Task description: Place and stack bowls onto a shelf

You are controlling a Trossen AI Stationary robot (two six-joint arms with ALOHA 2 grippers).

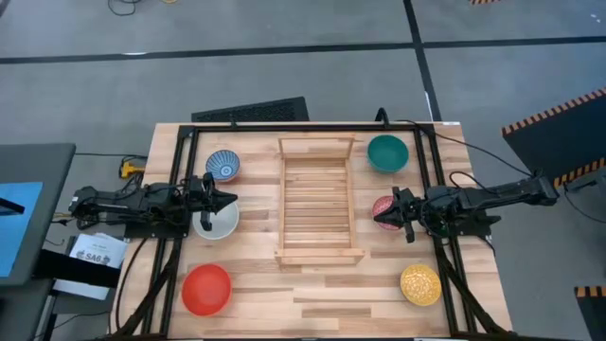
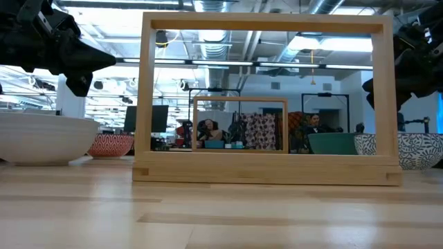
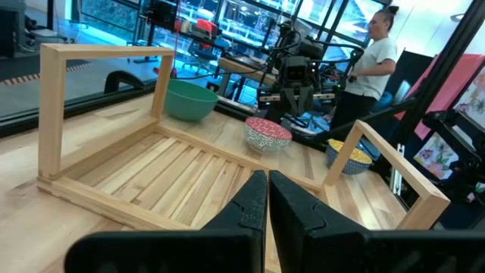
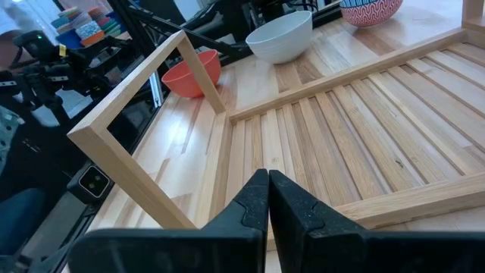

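The shelf [image 1: 319, 201] lies flat at the centre of the table [image 1: 284, 303], its long axis running 12 to 6 o'clock in the high view, slats crosswise, with one raised rail at each end. No bowl rests on it.

Bowl positions, high view, read from the shelf's centre:
- blue-patterned bowl [image 1: 222, 165]: 10 o'clock.
- white bowl [image 1: 216, 222]: 9 o'clock.
- red bowl [image 1: 206, 289]: 8 o'clock.
- teal green bowl [image 1: 387, 152]: 2 o'clock.
- pink speckled bowl [image 1: 383, 208]: 3 o'clock.
- yellow bowl [image 1: 420, 283]: 4 o'clock.

Left gripper [image 1: 223, 200]: above the white bowl's rim, pointing at the shelf. Fingers clenched together, holding nothing.

Right gripper [image 1: 383, 219]: over the pink speckled bowl, pointing at the shelf. Fingers clenched together, holding nothing.
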